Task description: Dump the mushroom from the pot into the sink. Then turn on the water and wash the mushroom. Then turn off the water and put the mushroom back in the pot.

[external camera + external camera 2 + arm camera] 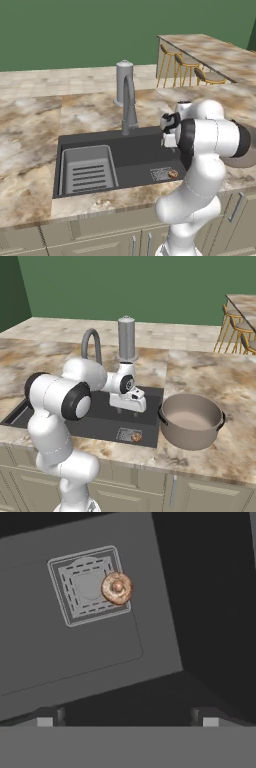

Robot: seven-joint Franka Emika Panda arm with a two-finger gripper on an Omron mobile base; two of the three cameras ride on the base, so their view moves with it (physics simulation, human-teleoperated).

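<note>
— Room? Plain green wall (75, 30) behind, marble counter (30, 135) in front, pale cabinet doors (210, 496) beneath with slim handles.
— Beyond that? Second marble counter (210, 50) at the back right, gold-framed bar stools (187, 67) lined alongside.
</note>
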